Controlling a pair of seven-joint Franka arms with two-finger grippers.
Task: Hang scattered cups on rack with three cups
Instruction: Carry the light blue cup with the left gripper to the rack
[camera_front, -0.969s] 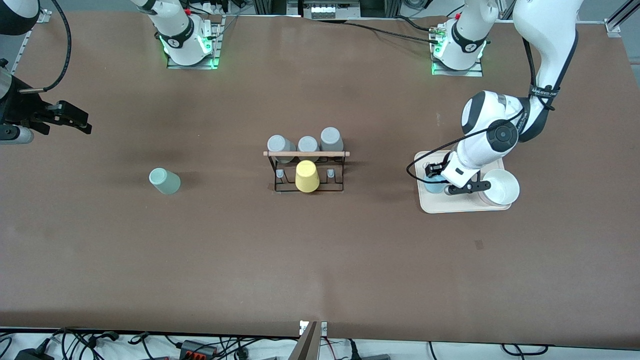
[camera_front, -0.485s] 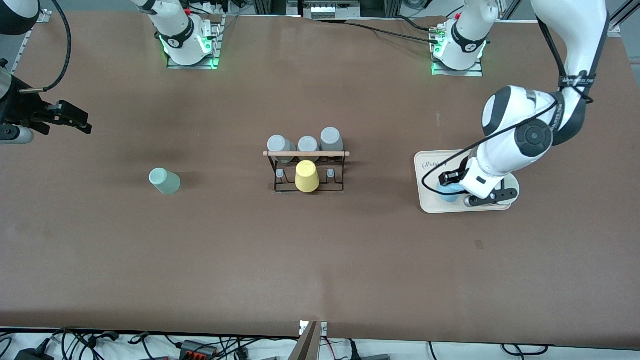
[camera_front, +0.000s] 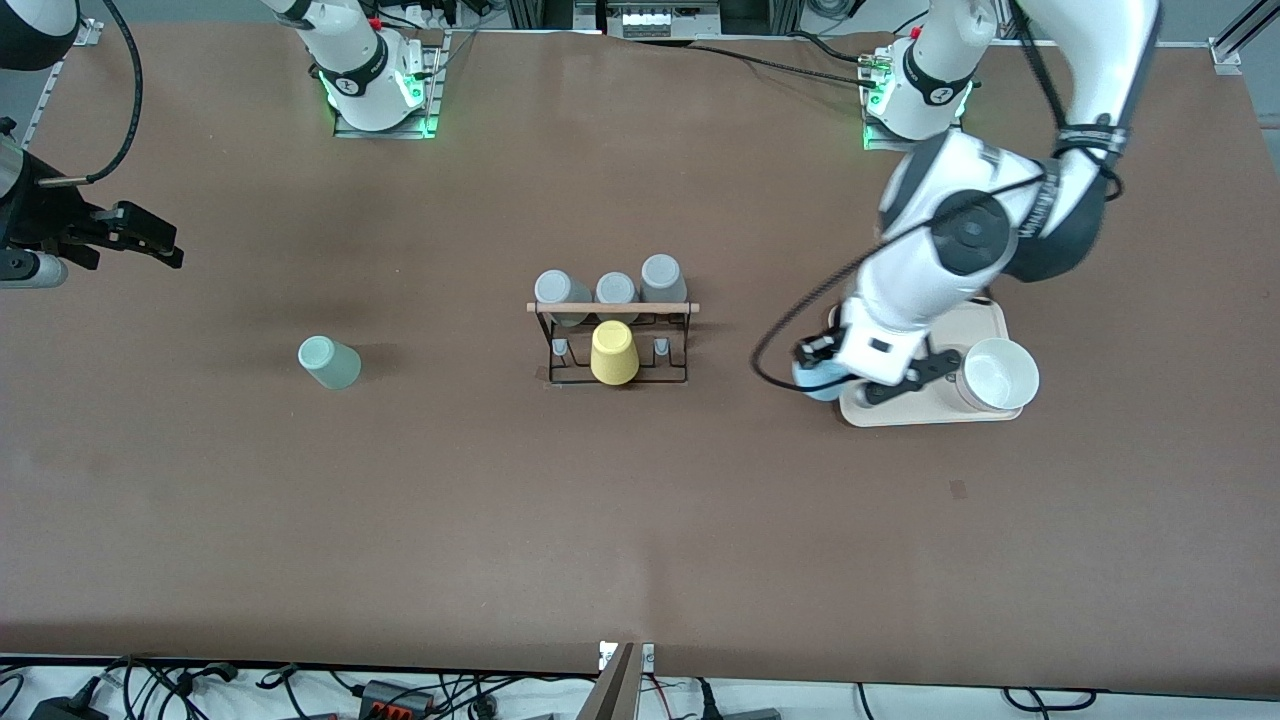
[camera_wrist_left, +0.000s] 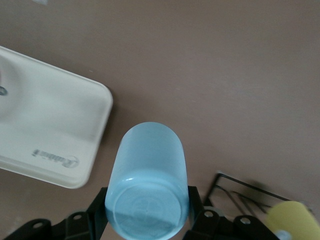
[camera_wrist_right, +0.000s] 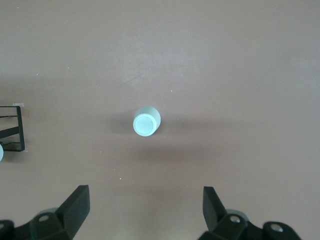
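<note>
The light blue cup (camera_wrist_left: 148, 182) is clenched in the left tool (camera_front: 826, 378), held over the edge of the beige tray (camera_front: 990, 318) that faces the rack (camera_front: 612, 340). The mint cup (camera_front: 329, 362) stands on the surface (camera_front: 640, 520) toward the right arm's end from the rack. The right tool (camera_wrist_right: 145, 200) is spread wide, holding nothing, above that cup.

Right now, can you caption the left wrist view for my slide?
Left gripper holds the blue cup above the table, between tray and rack.

Tray (camera_wrist_left: 75, 165) lettering blurred, unreadable
</note>
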